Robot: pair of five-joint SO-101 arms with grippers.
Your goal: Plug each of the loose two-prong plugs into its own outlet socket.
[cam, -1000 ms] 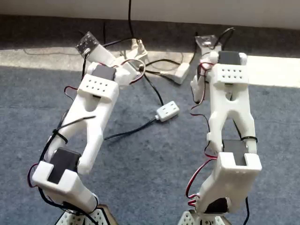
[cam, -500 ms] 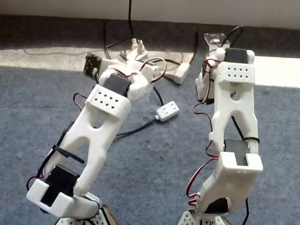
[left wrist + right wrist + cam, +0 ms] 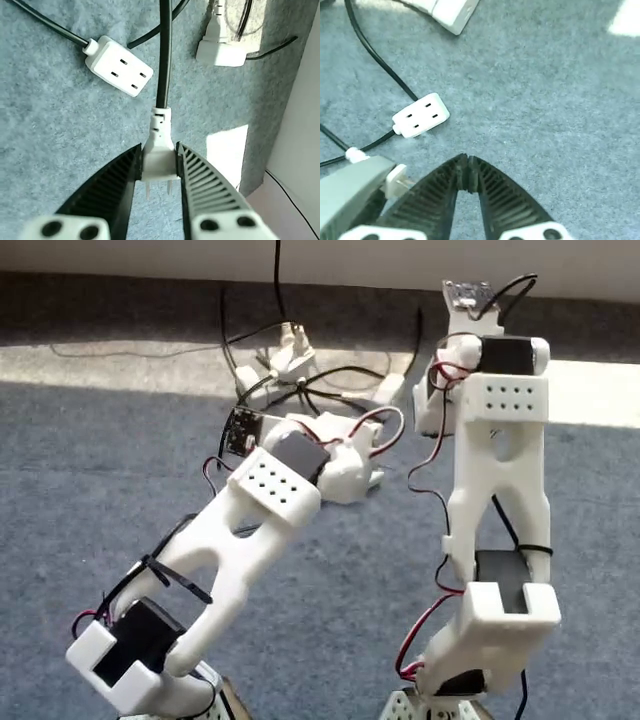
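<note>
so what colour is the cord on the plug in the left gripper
Black cord on the white two-prong plug; clearest in the left wrist view.

Bright daylight setup for us. In the high view we get a hard strip of sun (image 3: pixel 90 360) across the carpet (image 3: pixel 60 500), with a dark shadow band (image 3: pixel 100 295) along the wall (image 3: pixel 150 252) behind it. The white arm shells (image 3: pixel 495 400) glare a bit. In the left wrist view the sun patch (image 3: pixel 227 152) is blown out, and the plug (image 3: pixel 159 160) sits in soft shade.

No legible text or markings
</note>
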